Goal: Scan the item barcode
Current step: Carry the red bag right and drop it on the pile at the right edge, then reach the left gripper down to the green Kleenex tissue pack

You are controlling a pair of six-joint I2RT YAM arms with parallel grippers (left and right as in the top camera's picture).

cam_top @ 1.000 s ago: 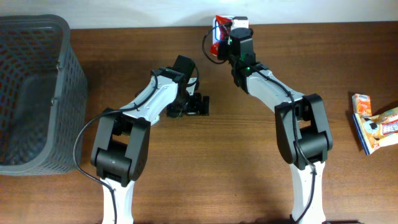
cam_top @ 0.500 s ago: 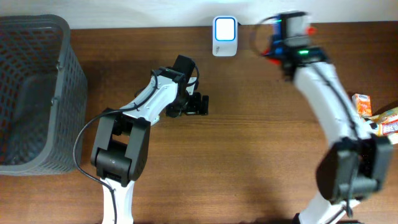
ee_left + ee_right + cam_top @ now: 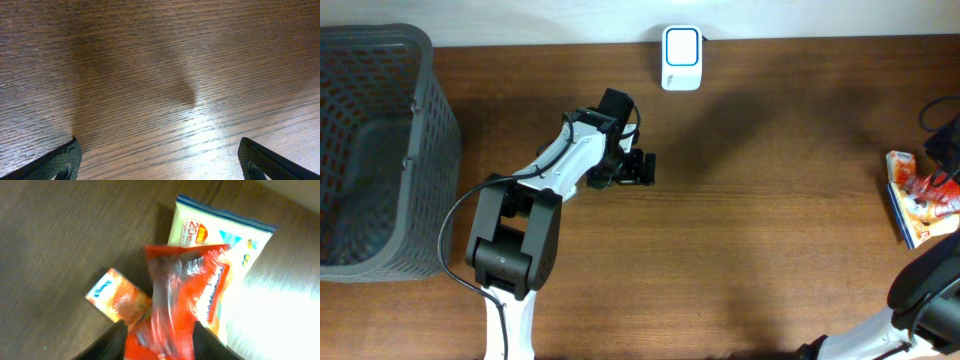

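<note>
- Left gripper (image 3: 645,168), overhead: wide open, idle mid-table. The right arm (image 3: 930,290) has swung from the scanner (image 3: 681,57) to the snack pile (image 3: 910,215) at the right edge.
- Left wrist: bare table (image 3: 150,75) only.
- Right wrist: the right gripper (image 3: 159,332) straddles the blurred red packet (image 3: 185,290) over the pile. Whether it grips or has let go, I cannot tell. The scan is likely done.

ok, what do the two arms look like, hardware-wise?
Left arm: white link shells, black joint housings, thin black cable looping beside its base, dark jaws. Right arm: same white-and-black build, mostly outside the overhead view, dark jaws. No legible markings.
</note>
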